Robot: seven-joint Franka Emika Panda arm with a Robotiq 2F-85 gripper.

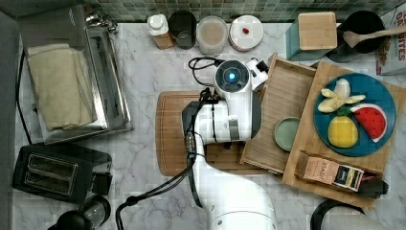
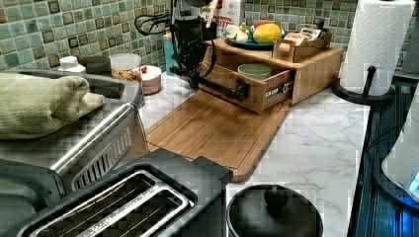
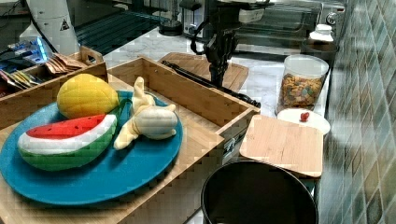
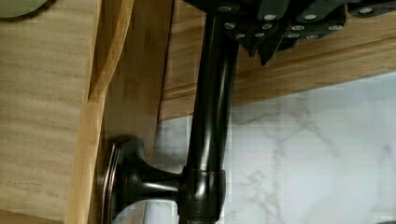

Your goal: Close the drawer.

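Open drawer (image 1: 282, 103); end effector (image 4: 261, 35) closed beside its handle bar (image 4: 212, 107). An off-axis push could jam the drawer or slide the green bowl (image 1: 287, 133).

Tool (image 4: 261, 28) cut off by frame edge; drawer (image 1: 282, 110) front hidden under arm, seemingly.

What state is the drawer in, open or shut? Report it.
Open. The drawer is pulled out from under the wooden shelf, its floor and a green bowl exposed; the end effector is at its handle.

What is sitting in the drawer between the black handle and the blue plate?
A small green bowl sits on the drawer floor, between the handle and plate, in the top view.
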